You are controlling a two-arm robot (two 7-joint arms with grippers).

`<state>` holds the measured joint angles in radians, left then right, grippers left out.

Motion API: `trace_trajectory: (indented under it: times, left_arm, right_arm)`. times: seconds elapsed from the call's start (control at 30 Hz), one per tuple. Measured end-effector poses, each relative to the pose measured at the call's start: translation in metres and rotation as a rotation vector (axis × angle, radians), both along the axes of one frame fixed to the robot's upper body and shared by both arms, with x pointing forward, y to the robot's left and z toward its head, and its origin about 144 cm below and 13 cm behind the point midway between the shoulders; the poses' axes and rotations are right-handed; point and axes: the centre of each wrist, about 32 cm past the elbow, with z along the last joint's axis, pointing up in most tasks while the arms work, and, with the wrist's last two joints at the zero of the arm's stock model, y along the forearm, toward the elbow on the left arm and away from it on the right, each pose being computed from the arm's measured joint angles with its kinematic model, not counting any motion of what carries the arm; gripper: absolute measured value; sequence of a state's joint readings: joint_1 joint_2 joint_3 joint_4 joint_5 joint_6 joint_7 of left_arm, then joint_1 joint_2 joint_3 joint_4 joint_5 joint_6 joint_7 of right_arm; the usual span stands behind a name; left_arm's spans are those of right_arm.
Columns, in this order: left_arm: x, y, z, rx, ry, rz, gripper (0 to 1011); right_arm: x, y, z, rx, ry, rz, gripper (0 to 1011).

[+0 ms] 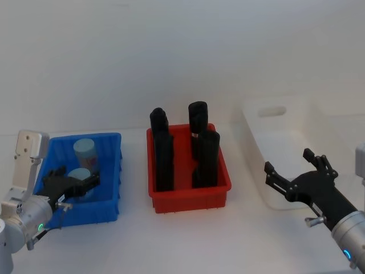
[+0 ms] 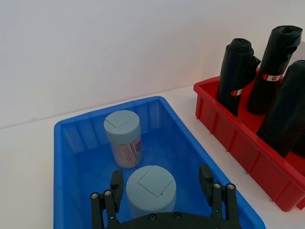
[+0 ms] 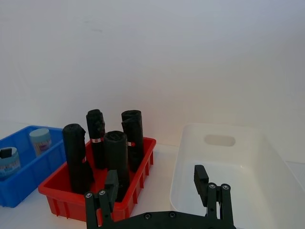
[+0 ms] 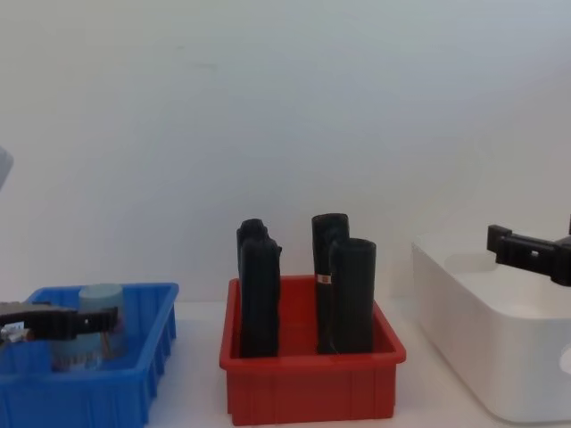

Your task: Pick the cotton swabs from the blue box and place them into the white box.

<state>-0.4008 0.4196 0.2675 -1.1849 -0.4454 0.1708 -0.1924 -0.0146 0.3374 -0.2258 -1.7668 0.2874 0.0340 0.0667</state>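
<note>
Cotton swabs jar (image 2: pixel 150 188) stands upright in blue box (image 2: pixel 76 143), between left gripper's (image 2: pixel 161 175) spread fingers, unclamped. Second jar (image 2: pixel 123 138) stands just beyond the fingertips. Right gripper (image 1: pixel 288 161), fingers spread, empty, hovers over white box (image 1: pixel 268 134) near end.

Backdrop: plain white matte wall (image 1: pixel 182 51), running unbroken across the head, chest and both wrist views. One faint grey smudge (image 4: pixel 206 67) sits high on it in the chest view and shows again in the right wrist view.

Work surface: flat white tabletop (image 1: pixel 188 240), smooth, running back to meet the wall at a soft, low-contrast seam (image 2: pixel 28 122). Wall and tabletop are nearly the same shade.

Light: diffuse and even. Shadows on the tabletop are pale, soft-edged and close under whatever stands there. The wall reads greyer toward the top of the head view and brighter near the tabletop.
</note>
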Motion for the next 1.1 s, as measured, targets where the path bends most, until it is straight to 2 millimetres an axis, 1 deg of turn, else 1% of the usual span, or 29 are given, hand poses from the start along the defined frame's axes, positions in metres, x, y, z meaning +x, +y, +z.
trace_trajectory:
  times: [0.57, 0.63, 0.67, 0.7, 0.73, 0.77, 0.8, 0.87, 0.97, 1.03, 1.1]
  left_arm:
    - [0.008, 0.008, -0.011, -0.037, 0.031, 0.000, 1003]
    - [0.009, 0.008, -0.012, -0.038, 0.034, 0.000, 963]
    - [0.010, 0.009, -0.013, -0.039, 0.037, 0.000, 963]
    - [0.010, 0.009, -0.013, -0.038, 0.038, 0.001, 941]
    - [0.011, 0.009, -0.014, -0.037, 0.039, 0.001, 895]
    - [0.011, 0.009, -0.014, -0.037, 0.039, 0.001, 895]
    - [0.011, 0.009, -0.014, -0.035, 0.040, 0.001, 863]
    - [0.012, 0.009, -0.014, -0.033, 0.040, 0.002, 831]
    - [0.012, 0.010, -0.015, -0.025, 0.037, 0.002, 699]
    - [0.012, 0.010, -0.014, -0.021, 0.036, 0.001, 671]
    - [0.012, 0.010, -0.014, -0.014, 0.033, 0.000, 669]
  right_arm:
    - [0.000, 0.000, 0.000, 0.000, 0.000, 0.000, 1002]
    - [0.000, 0.000, 0.000, 0.000, 0.000, 0.000, 1002]
    - [0.000, 0.000, 0.000, 0.000, 0.000, 0.000, 1002]
    - [0.000, 0.000, 0.000, 0.000, 0.000, 0.000, 1002]
    - [0.000, 0.000, 0.000, 0.000, 0.000, 0.000, 1002]
    - [0.000, 0.000, 0.000, 0.000, 0.000, 0.000, 1002]
    - [0.000, 0.000, 0.000, 0.000, 0.000, 0.000, 1002]
    - [0.000, 0.000, 0.000, 0.000, 0.000, 0.000, 1002]
    - [0.000, 0.000, 0.000, 0.000, 0.000, 0.000, 1002]
    - [0.000, 0.000, 0.000, 0.000, 0.000, 0.000, 1002]
    - [0.000, 0.000, 0.000, 0.000, 0.000, 0.000, 1002]
